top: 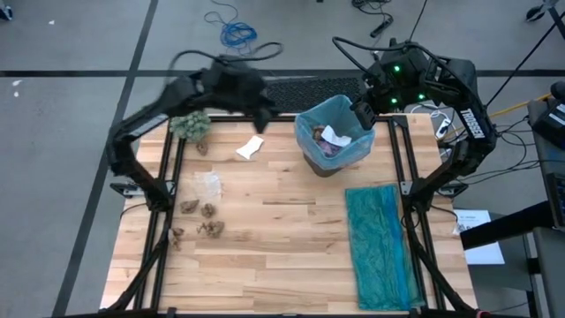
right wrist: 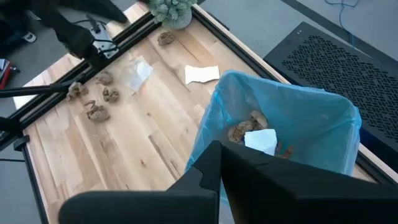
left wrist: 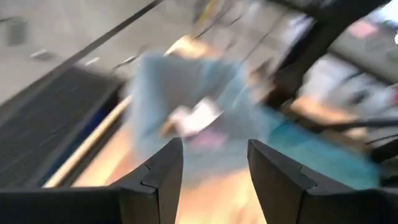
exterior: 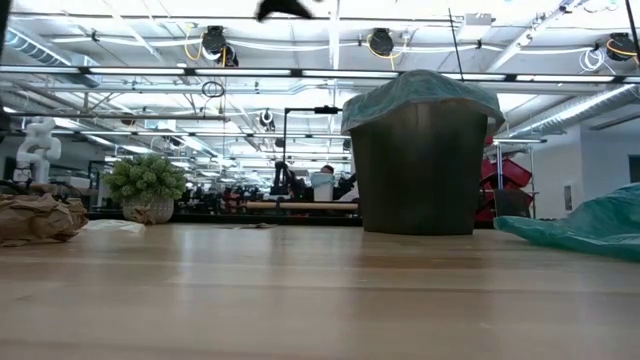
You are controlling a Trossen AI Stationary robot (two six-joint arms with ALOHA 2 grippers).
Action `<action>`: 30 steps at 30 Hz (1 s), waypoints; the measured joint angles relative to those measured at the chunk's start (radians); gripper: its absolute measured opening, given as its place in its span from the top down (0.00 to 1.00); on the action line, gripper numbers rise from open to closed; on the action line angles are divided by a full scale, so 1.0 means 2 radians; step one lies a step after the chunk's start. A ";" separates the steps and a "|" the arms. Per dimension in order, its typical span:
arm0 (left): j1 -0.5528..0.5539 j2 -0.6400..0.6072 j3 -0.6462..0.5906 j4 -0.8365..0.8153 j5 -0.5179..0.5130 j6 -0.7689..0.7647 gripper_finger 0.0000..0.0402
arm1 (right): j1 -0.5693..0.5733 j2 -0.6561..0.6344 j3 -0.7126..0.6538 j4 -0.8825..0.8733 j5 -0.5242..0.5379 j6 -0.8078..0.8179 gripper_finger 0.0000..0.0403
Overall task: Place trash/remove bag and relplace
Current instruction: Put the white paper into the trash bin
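Observation:
The light blue bag (top: 311,124) lines a dark bin (exterior: 420,170) at the table's far middle, folded over its rim. Inside lie brown wads (right wrist: 247,127) and white paper (right wrist: 261,140). More trash lies on the table's left half: brown wads (top: 209,211), a white scrap (top: 251,147) and a clear crumpled piece (top: 208,183). My left gripper (left wrist: 214,168) hangs open and empty in the air left of the bin, blurred in the high view (top: 262,122). My right gripper (right wrist: 221,158) is shut, held above the bin's far right rim (top: 362,113).
A green fuzzy plant (top: 191,124) stands at the far left corner, with one brown wad (top: 202,148) beside it. A darker teal bag (top: 380,247) lies flat along the table's right side. Bare wood spreads across the near middle.

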 joint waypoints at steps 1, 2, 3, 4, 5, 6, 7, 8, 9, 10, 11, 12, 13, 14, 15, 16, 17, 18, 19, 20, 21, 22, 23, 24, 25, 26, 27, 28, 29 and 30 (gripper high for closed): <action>0.002 -0.012 0.000 -0.035 -0.024 0.006 0.56 | 0.000 0.000 0.000 0.000 0.000 0.000 1.00; 0.004 -0.023 0.001 -0.071 -0.048 0.009 0.56 | 0.000 0.000 0.000 0.000 0.000 0.000 1.00; 0.007 -0.033 0.001 -0.109 -0.070 0.009 0.56 | 0.000 0.000 0.000 0.000 0.000 0.000 1.00; 0.010 -0.040 0.001 -0.147 -0.085 0.007 0.56 | 0.000 0.000 0.000 0.000 0.000 0.000 1.00; 0.014 -0.043 0.001 -0.183 -0.091 0.004 0.56 | 0.000 0.000 0.000 0.000 0.000 0.000 1.00; 0.018 -0.045 0.001 -0.216 -0.093 0.003 0.56 | 0.000 0.000 0.000 0.000 0.000 0.000 1.00; 0.022 -0.046 0.001 -0.248 -0.096 0.000 0.56 | 0.000 0.000 0.000 0.000 0.000 0.000 1.00; 0.026 -0.046 0.000 -0.277 -0.099 0.000 0.56 | 0.000 0.000 0.000 0.000 0.000 0.000 1.00; 0.031 -0.044 -0.001 -0.295 -0.103 0.002 0.56 | 0.000 0.000 0.000 0.000 0.000 0.000 1.00; 0.035 -0.042 -0.005 -0.303 -0.107 0.007 0.56 | 0.000 0.000 0.000 0.000 0.000 0.000 1.00; 0.037 -0.041 -0.012 -0.303 -0.109 0.014 0.56 | 0.000 0.000 0.000 0.000 0.000 0.000 1.00; 0.039 -0.040 -0.021 -0.300 -0.109 0.019 0.56 | 0.000 0.000 0.000 0.000 0.000 0.000 1.00; 0.040 -0.037 -0.031 -0.296 -0.110 0.023 0.56 | 0.000 0.000 0.000 0.000 0.000 0.000 1.00; 0.042 -0.034 -0.042 -0.286 -0.109 0.027 0.56 | 0.000 0.000 0.000 0.000 0.000 0.001 1.00; 0.045 -0.032 -0.056 -0.273 -0.109 0.030 0.57 | 0.000 0.000 0.000 0.000 -0.006 0.001 1.00; 0.050 -0.029 -0.071 -0.263 -0.106 0.031 0.58 | 0.000 0.000 0.000 0.000 -0.021 0.000 1.00; 0.056 -0.028 -0.088 -0.255 -0.097 0.034 0.59 | 0.001 0.000 0.000 0.000 -0.041 -0.002 1.00; 0.064 -0.027 -0.107 -0.242 -0.088 0.035 0.61 | 0.006 0.000 0.000 0.000 -0.059 -0.005 1.00; 0.072 -0.027 -0.126 -0.230 -0.076 0.042 0.64 | 0.014 0.000 0.000 0.000 -0.071 -0.008 1.00; 0.080 -0.027 -0.144 -0.217 -0.060 0.046 0.66 | 0.024 0.000 0.000 0.000 -0.079 -0.013 1.00; 0.087 -0.027 -0.160 -0.206 -0.049 0.048 0.70 | 0.034 0.000 0.000 0.000 -0.087 -0.017 1.00; 0.096 -0.027 -0.178 -0.193 -0.036 0.051 0.73 | 0.044 0.001 0.000 0.000 -0.095 -0.021 1.00; 0.103 -0.027 -0.193 -0.182 -0.028 0.057 0.76 | 0.054 0.001 0.000 0.000 -0.101 -0.024 1.00; 0.108 -0.027 -0.207 -0.170 -0.024 0.061 0.80 | 0.063 0.001 0.000 0.000 -0.101 -0.024 1.00; 0.113 -0.027 -0.221 -0.155 -0.023 0.063 0.84 | 0.071 0.001 0.000 0.000 -0.100 -0.022 1.00; 0.117 -0.027 -0.234 -0.137 -0.022 0.067 0.87 | 0.079 0.001 0.000 0.000 -0.096 -0.018 1.00; 0.120 -0.027 -0.246 -0.119 -0.021 0.069 0.91 | 0.085 0.001 0.000 0.000 -0.086 -0.012 1.00; 0.122 -0.027 -0.257 -0.103 -0.019 0.069 0.94 | 0.089 0.001 0.000 0.000 -0.077 -0.006 1.00; 0.123 -0.027 -0.266 -0.090 -0.012 0.069 0.97 | 0.092 0.001 0.000 0.000 -0.070 0.000 1.00; 0.124 -0.027 -0.274 -0.078 -0.001 0.069 0.98 | 0.094 0.001 0.000 0.000 -0.062 0.005 1.00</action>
